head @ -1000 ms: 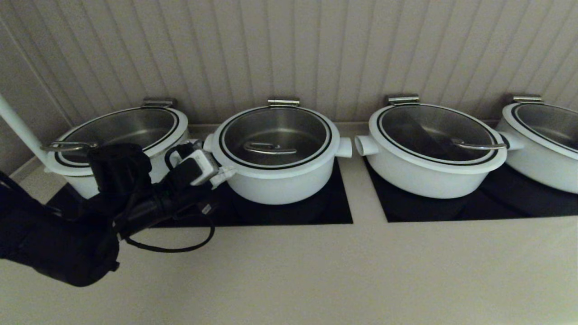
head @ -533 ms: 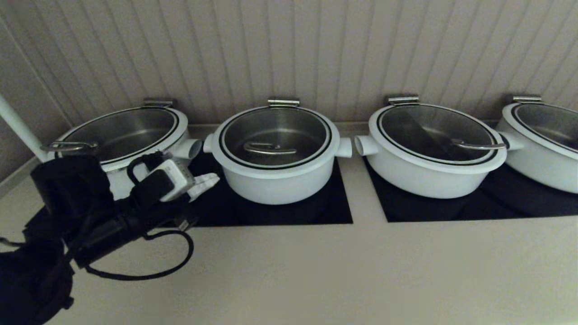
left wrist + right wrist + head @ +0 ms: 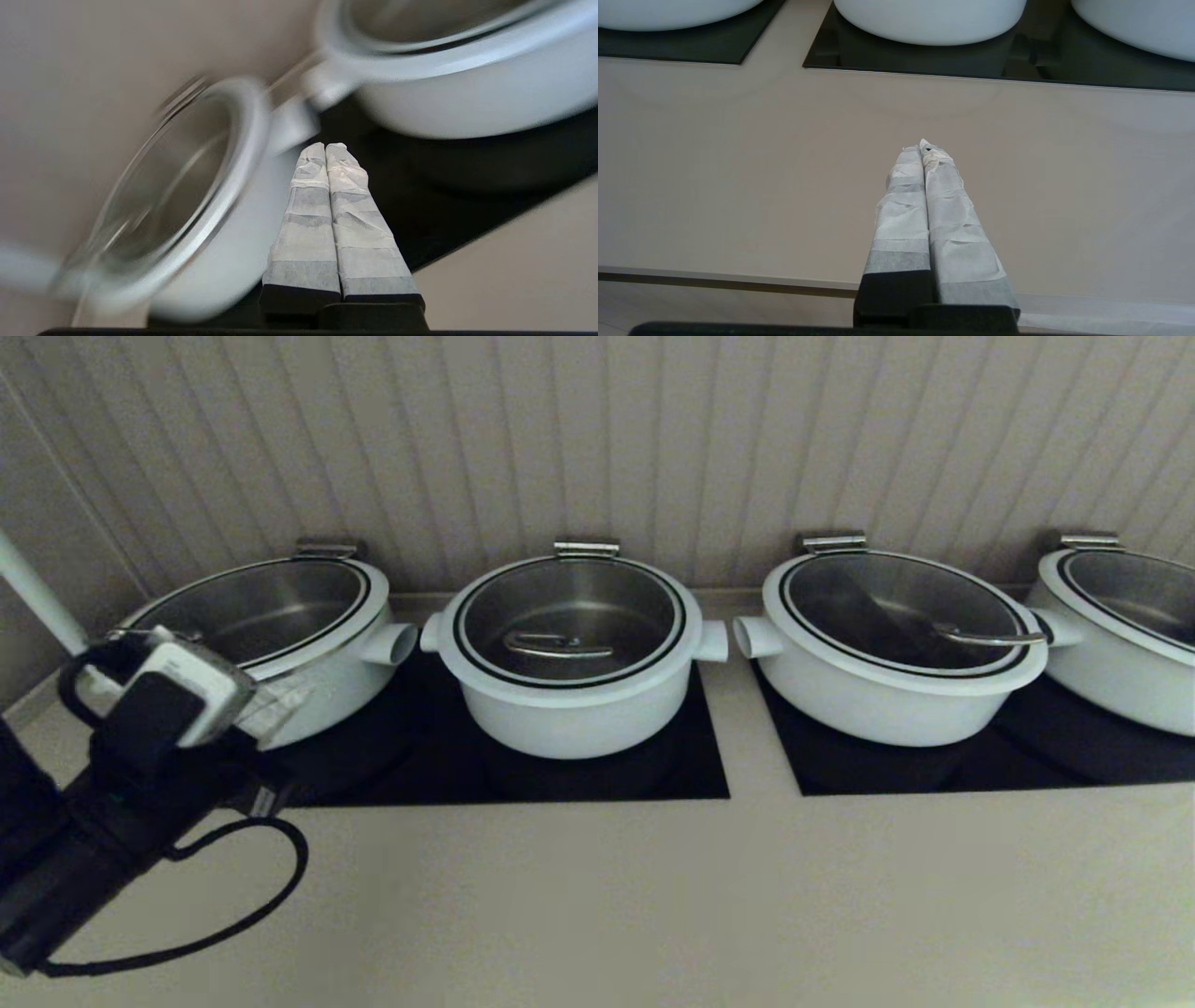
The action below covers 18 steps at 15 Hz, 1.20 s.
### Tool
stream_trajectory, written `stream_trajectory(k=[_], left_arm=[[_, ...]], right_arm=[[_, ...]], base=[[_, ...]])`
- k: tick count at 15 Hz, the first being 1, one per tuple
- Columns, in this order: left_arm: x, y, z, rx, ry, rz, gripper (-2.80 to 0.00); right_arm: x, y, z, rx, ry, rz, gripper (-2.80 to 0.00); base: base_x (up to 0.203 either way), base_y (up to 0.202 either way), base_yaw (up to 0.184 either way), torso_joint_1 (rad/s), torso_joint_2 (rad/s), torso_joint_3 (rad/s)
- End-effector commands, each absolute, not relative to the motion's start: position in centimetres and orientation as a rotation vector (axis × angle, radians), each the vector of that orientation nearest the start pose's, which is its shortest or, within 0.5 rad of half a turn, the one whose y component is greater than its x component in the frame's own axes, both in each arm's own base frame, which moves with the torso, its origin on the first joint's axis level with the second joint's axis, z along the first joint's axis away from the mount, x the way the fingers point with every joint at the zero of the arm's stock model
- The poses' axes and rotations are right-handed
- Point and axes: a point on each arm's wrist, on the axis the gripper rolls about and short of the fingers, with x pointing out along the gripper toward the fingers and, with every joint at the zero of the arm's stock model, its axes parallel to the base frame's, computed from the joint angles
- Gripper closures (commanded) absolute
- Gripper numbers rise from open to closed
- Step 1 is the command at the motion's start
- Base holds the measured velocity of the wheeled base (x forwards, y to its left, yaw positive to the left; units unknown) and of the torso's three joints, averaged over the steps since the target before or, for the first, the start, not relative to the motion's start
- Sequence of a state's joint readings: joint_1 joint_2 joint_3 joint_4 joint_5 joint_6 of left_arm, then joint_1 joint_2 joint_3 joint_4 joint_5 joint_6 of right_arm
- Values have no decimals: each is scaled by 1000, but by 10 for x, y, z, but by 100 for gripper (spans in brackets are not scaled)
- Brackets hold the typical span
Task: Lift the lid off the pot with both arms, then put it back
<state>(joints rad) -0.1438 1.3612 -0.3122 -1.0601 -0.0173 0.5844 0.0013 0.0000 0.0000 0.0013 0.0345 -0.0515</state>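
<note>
The pot (image 3: 569, 714) stands second from the left on a black hob panel. The lid (image 3: 569, 616) sits shut on it, with its steel bar handle (image 3: 557, 644) on top and its hinge tab at the back. My left gripper (image 3: 280, 695) is shut and empty, low at the front of the wide leftmost pot (image 3: 317, 681), well left of the pot. In the left wrist view the shut left gripper (image 3: 325, 147) lies beside that wide pot (image 3: 224, 261), and the pot (image 3: 467, 102) is beyond. My right gripper (image 3: 923, 145) is shut and empty over the bare counter; it is outside the head view.
Two more wide white pots with glass lids stand to the right (image 3: 896, 681) and at the far right (image 3: 1120, 663). A ribbed wall runs close behind the pots. The beige counter (image 3: 653, 896) stretches in front. A white pole (image 3: 37, 597) stands at the far left.
My left arm has drawn back to the left, away from the pot's left side, and now sits in front of the leftmost pot. The lid and pots have not moved.
</note>
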Motion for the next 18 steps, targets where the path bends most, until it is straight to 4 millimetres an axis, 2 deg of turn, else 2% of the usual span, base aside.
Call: stream_trajectory(k=[1,5,8,11,18], left_arm=[[160,-19,196,532,-108,-26,0],[100,-7,192,472,-89,131,0],[55,-1,173,419,-29,159,0],[35,1,145,268,46,138,0],[-13,0,87,198,36,-14,0]], right_arm=[[-23,1,75,-52,2,37,0],[-23,1,75,-53,2,37,0],[-23,1,75,-52,2,37,0],[-23,1,75,-53,2,37,0],[-23,1,75,-52,2,37,0]], base=[[0,0,0,0,0,0],[0,0,0,0,0,0],[0,0,0,0,0,0],[0,0,0,0,0,0],[0,0,0,0,0,0]])
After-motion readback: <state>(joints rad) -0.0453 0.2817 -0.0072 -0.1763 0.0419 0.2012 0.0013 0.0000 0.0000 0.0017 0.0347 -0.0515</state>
